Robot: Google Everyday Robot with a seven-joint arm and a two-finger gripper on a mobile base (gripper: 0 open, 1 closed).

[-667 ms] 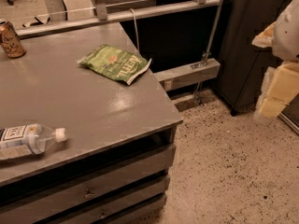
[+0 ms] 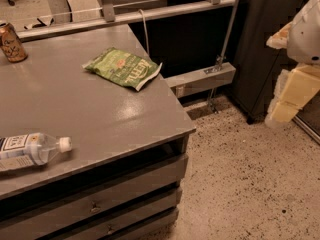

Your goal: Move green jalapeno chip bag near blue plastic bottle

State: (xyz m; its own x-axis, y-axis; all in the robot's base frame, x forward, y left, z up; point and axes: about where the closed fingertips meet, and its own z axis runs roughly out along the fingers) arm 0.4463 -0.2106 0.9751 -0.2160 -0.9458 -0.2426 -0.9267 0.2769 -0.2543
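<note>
The grey table (image 2: 100,114) fills the left and centre of the camera view, with drawer fronts (image 2: 100,204) stacked under its near edge. A speckled floor (image 2: 240,179) spreads out to its right, and a metal rail (image 2: 150,14) runs behind its far edge.

The gripper (image 2: 292,96) hangs at the right edge of the view, over the floor in front of a dark cabinet (image 2: 260,49), well apart from the table and everything on it. It is only partly in view, a white housing with pale yellow parts below. It is spread wide open, and it holds nothing that can be seen.

The green jalapeno chip bag (image 2: 125,68) lies flat near the table's far right corner, its white edge towards the right. The blue plastic bottle (image 2: 27,153) lies on its side at the near left, white cap pointing right, well apart from the bag. A brown-gold can (image 2: 12,43) stands upright at the far left.
</note>
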